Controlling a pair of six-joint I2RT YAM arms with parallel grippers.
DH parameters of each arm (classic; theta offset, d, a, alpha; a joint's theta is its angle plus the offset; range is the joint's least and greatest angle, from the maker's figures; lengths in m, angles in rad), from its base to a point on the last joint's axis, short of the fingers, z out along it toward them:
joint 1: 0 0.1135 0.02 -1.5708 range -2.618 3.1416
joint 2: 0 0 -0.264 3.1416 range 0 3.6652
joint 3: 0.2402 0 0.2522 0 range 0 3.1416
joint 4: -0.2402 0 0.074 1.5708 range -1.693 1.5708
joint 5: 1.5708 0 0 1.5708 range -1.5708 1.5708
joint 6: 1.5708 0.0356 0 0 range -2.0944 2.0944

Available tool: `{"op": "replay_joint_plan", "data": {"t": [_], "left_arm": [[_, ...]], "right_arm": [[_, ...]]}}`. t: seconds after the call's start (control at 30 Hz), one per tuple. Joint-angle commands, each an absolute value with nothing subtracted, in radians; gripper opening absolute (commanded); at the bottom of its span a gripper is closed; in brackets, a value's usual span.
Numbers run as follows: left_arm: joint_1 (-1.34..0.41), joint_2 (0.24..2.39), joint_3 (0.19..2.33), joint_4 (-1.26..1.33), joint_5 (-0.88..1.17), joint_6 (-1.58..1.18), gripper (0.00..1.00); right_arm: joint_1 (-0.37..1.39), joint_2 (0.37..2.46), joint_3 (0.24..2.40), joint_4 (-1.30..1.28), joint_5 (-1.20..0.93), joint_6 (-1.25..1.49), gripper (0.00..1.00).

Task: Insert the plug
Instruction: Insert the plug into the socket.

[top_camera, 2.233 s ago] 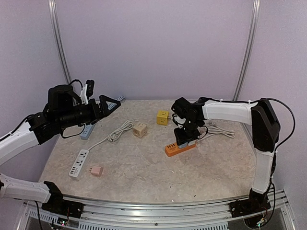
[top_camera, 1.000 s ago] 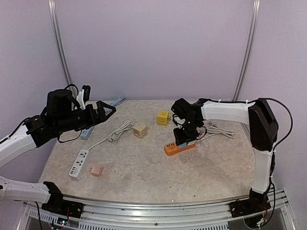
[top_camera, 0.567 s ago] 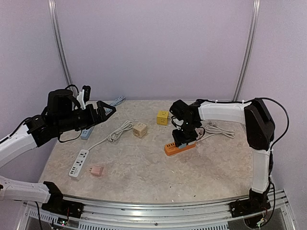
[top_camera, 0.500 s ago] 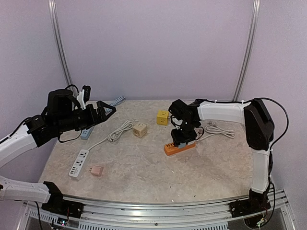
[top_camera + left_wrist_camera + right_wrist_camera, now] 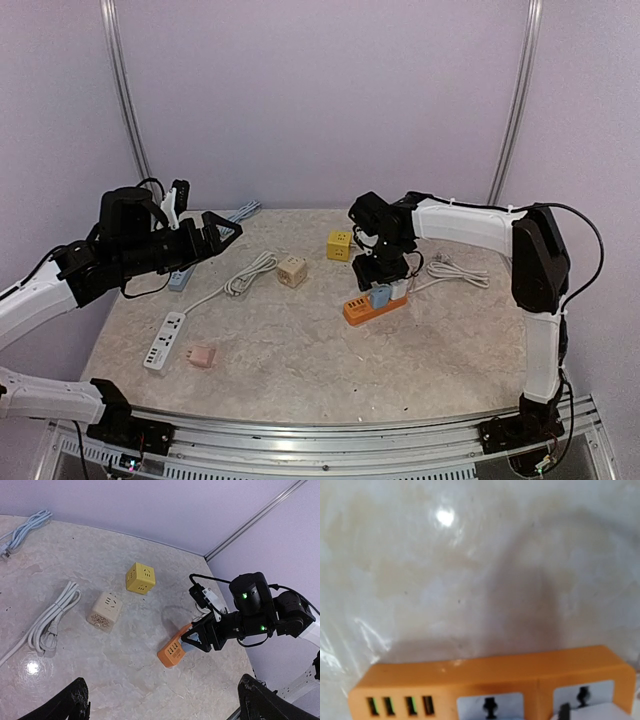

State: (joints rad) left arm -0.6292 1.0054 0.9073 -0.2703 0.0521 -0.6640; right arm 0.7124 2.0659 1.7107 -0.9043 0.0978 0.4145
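A light blue plug stands in the left-hand socket of the orange power strip at the table's middle right. My right gripper hangs just above the plug with its fingers apart on either side of it, open. From the left wrist view the plug shows between those fingers on the strip. The right wrist view shows the strip from close up and a pale corner of another plug, but no fingers. My left gripper is held in the air at the left, open and empty.
A yellow cube socket and a beige cube socket sit behind the strip. Coiled white cable, a white power strip, a pink adapter and a blue strip lie left. More cable lies right.
My right gripper has opened and lifted off the orange strip, uncovering the blue plug seated in it. The left arm has stayed still over the last second.
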Motion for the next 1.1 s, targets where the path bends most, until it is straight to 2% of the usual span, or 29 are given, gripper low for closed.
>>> {"op": "replay_joint_plan", "data": {"t": [0.0, 0.23, 0.5, 1.07], "left_arm": [[-0.623, 1.003, 0.895, -0.259, 0.052, -0.657, 0.99], [-0.623, 1.009, 0.894, -0.255, 0.055, -0.655, 0.99], [-0.621, 1.024, 0.893, -0.245, 0.068, -0.661, 0.99], [-0.616, 1.016, 0.895, -0.248, 0.069, -0.661, 0.99]], "right_arm": [[0.711, 2.064, 1.75, -0.954, 0.131, 0.41, 0.61], [0.713, 2.007, 1.749, -0.977, 0.178, 0.427, 0.6], [0.715, 1.941, 1.653, -0.958, 0.174, 0.443, 0.59], [0.723, 1.982, 1.536, -0.878, 0.079, 0.439, 0.57]]}}
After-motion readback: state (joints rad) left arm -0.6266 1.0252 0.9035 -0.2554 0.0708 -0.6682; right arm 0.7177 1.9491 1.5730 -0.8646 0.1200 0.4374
